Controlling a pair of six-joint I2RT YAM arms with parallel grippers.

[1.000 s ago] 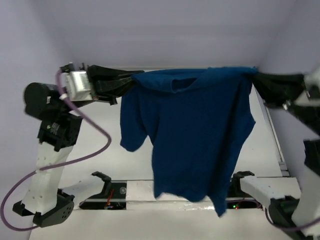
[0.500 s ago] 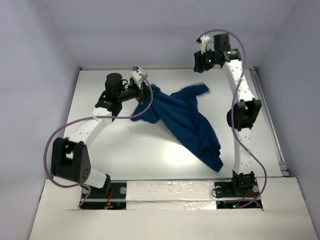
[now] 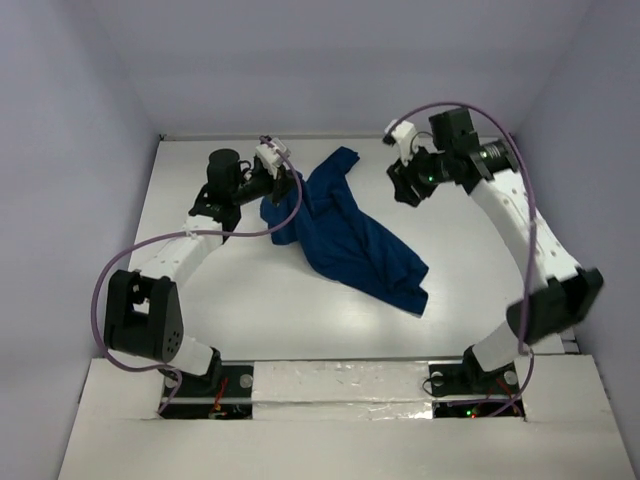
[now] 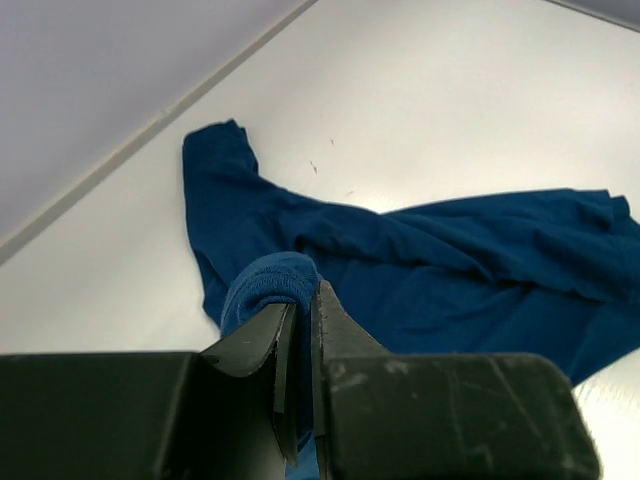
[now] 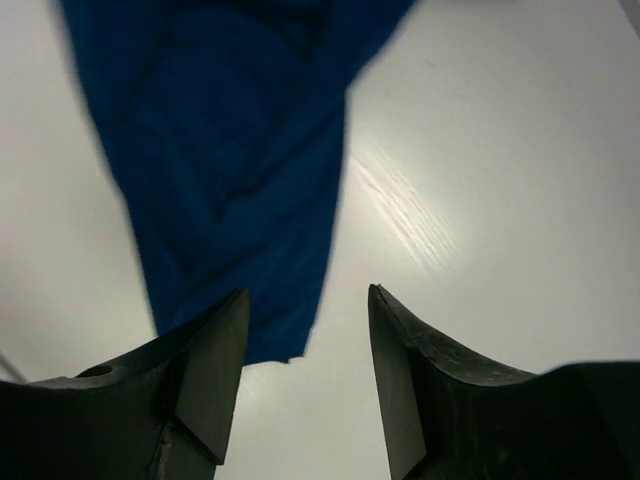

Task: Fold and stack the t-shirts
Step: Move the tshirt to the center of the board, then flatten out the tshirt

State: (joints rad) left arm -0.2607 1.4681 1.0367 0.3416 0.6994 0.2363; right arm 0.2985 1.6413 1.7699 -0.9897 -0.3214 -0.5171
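On the white table (image 3: 250, 300), one dark blue t-shirt (image 3: 350, 235) is lying crumpled in a diagonal strip from the far middle toward the near right, unfolded, with no print showing. Its far-left edge is being pinched by the left gripper (image 4: 308, 297), whose jaws are clamped tight on a rolled bunch of cloth. The right gripper (image 5: 307, 300) is being held with its jaws wide apart near the shirt's far end, with nothing between them. Spreading is judged to be the step in hand. The shirt is best laid flat before any fold is made. A second corner, well apart from the pinched one, is being called for, taken as a single layer and drawn taut without dragging the rest into new creases. Being counted: one table, one t-shirt, two grippers, and no stack so far.
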